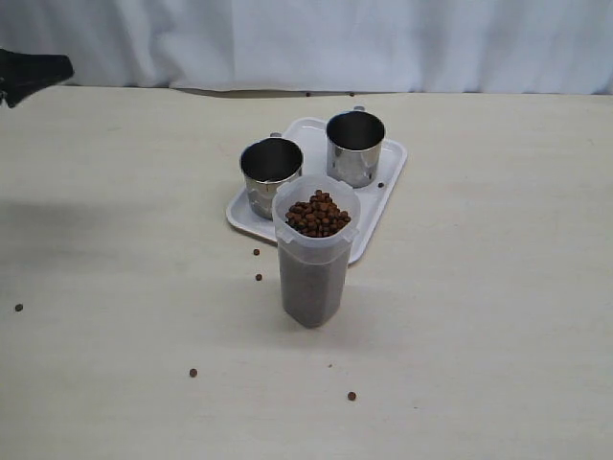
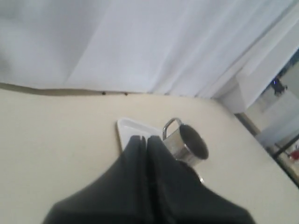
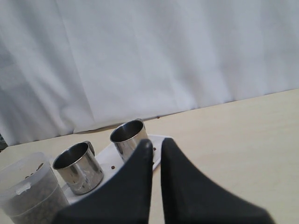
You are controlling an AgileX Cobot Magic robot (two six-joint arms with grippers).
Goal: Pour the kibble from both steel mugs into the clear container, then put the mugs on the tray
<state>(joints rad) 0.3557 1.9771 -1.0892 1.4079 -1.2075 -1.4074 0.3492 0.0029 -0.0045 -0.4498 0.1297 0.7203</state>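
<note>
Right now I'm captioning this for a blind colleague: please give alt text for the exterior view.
One steel mug and a second mug stand upright on a white tray mid-table; just in front stands a clear container heaped with brown kibble. Stray pellets dot the pale table, and the left gripper shows dark at the left edge.

No text, label, brand, number or sign could be read in any of the views.
</note>
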